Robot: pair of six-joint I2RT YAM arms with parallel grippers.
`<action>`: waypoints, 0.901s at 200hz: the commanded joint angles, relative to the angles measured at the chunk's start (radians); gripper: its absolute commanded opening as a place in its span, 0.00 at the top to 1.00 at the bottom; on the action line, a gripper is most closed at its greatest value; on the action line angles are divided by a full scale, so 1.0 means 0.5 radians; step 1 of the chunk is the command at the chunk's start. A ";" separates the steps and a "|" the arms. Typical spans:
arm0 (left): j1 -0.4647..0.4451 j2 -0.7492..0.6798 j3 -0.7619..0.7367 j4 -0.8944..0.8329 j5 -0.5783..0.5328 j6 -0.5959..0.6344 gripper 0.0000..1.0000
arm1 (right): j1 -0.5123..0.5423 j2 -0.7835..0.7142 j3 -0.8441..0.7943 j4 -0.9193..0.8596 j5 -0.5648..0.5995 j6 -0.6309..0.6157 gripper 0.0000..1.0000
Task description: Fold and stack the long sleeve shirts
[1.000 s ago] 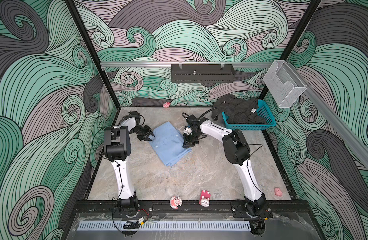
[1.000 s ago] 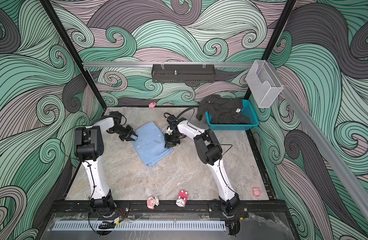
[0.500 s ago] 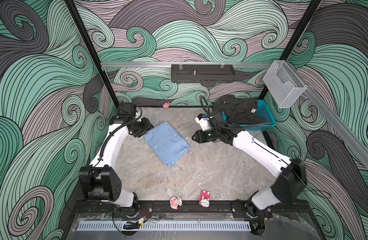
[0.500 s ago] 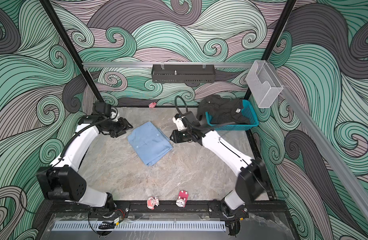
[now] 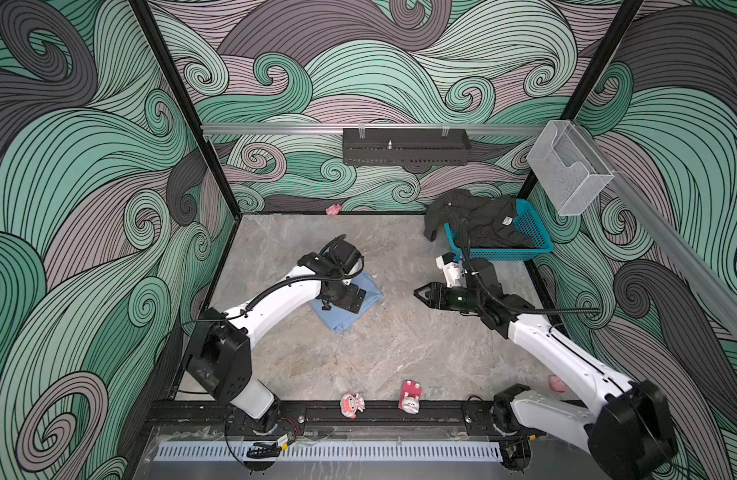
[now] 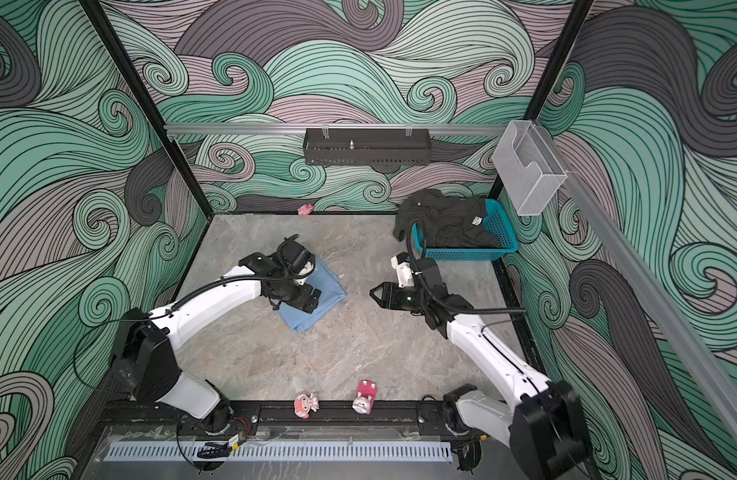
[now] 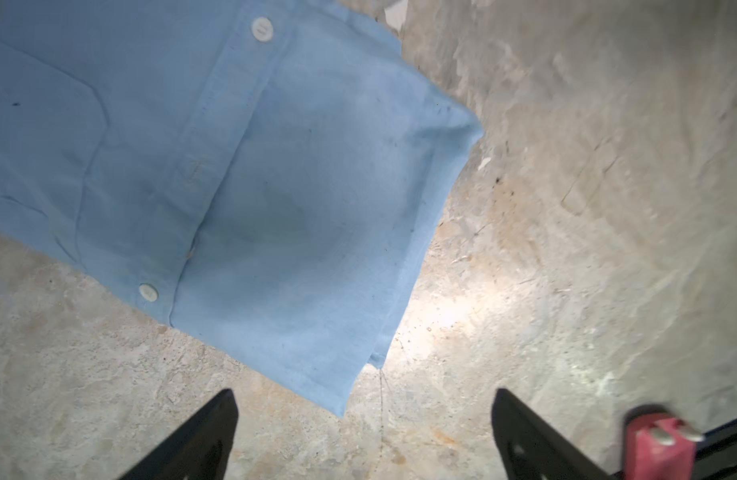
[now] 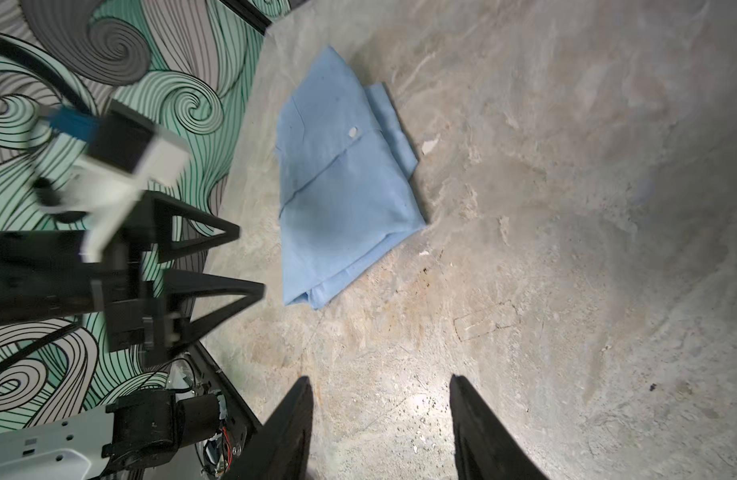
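- The left arm [image 5: 275,303] stretches from the near-left base toward the middle, wrist bent downward; the left gripper [image 7: 363,392] is spread wide and empty.
- The right arm [image 5: 558,353] reaches far and leftward; the right gripper [image 8: 379,377] has its jaws parted and is empty.

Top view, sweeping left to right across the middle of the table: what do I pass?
light blue shirt → right pincer → teal basket

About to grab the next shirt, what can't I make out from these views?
Light blue shirt: left arm covers part of it, both top views.
Dark shirt: bunched in teal basket, lower layers hidden; absent from wrist views.
Its tag: too small to read.
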 commanded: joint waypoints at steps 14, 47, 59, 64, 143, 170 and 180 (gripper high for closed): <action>-0.073 0.303 0.183 -0.041 -0.220 0.183 0.01 | -0.001 -0.095 -0.069 -0.116 0.052 -0.093 0.47; -0.099 0.416 0.161 0.093 -0.256 0.385 0.01 | -0.001 -0.142 -0.106 -0.147 0.044 -0.109 0.47; -0.101 0.455 0.161 0.114 -0.321 0.424 0.01 | -0.001 -0.145 -0.118 -0.147 0.035 -0.111 0.47; -0.101 0.473 0.165 0.117 -0.349 0.433 0.02 | -0.001 -0.147 -0.125 -0.146 0.035 -0.113 0.47; -0.097 0.771 0.299 0.112 -0.348 0.554 0.01 | -0.021 -0.090 -0.146 -0.110 0.010 -0.133 0.47; -0.066 0.921 0.390 0.026 -0.380 0.580 0.01 | -0.034 -0.065 -0.147 -0.098 -0.008 -0.145 0.46; -0.055 0.994 0.450 -0.047 -0.403 0.601 0.01 | -0.037 -0.058 -0.147 -0.097 -0.014 -0.146 0.46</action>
